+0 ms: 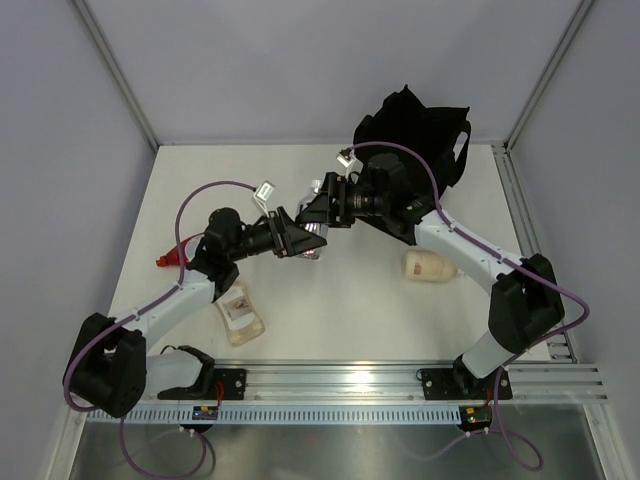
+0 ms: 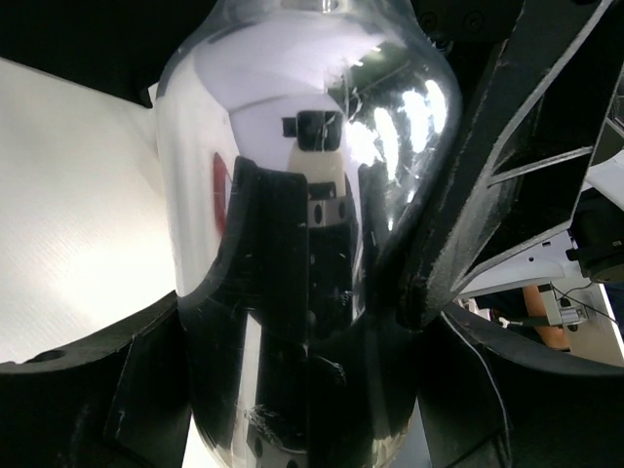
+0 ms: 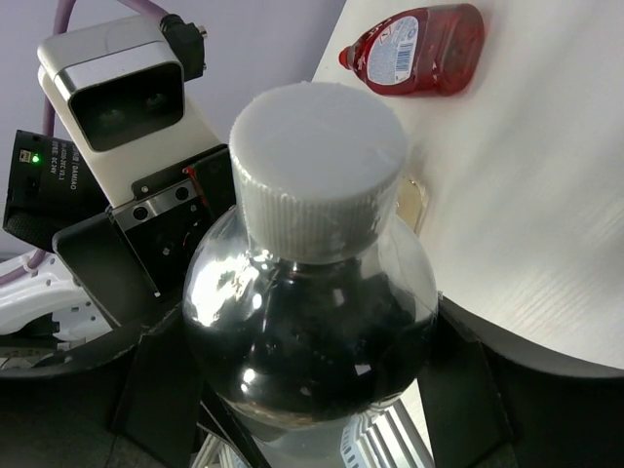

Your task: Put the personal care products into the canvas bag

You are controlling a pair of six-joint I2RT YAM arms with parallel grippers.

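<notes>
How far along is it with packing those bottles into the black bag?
Early, by the look of it. Done: nothing visibly; the inside of the black bag is hidden. In hand: the silver bottle sits between the left hand and right hand. To go: the red bottle, beige bottle and clear bottle lie on the table.
</notes>
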